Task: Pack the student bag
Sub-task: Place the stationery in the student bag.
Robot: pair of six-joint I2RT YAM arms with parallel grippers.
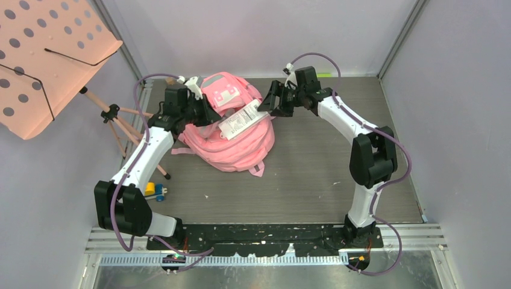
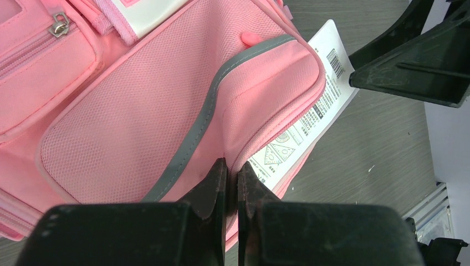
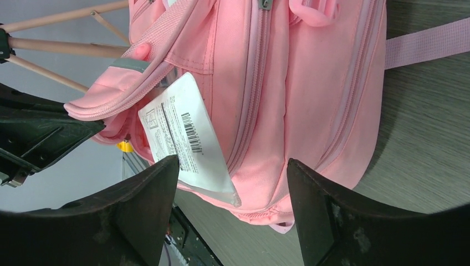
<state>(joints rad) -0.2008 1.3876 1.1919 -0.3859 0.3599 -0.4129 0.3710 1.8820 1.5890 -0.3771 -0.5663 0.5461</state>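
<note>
The student bag [image 1: 235, 141] is a pink backpack lying at the back left of the table. My left gripper [image 2: 231, 166] is shut on the edge of its front pocket [image 2: 166, 111], which has a grey strip, and holds that edge up. A flat white packet [image 2: 316, 111] with a barcode and printed triangles sticks out from under this pocket edge. My right gripper [image 3: 233, 166] stands open just off the packet [image 3: 183, 133]. The packet's free corner lies between the jaws, nearer the left finger. In the top view the two grippers [image 1: 208, 114] [image 1: 269, 105] face each other across the bag's top.
A salmon perforated music stand [image 1: 48, 54] on wooden tripod legs [image 1: 123, 123] stands at the left, close to the left arm. A small yellow and blue toy [image 1: 155, 191] lies near the left arm's base. Grey walls close in on three sides.
</note>
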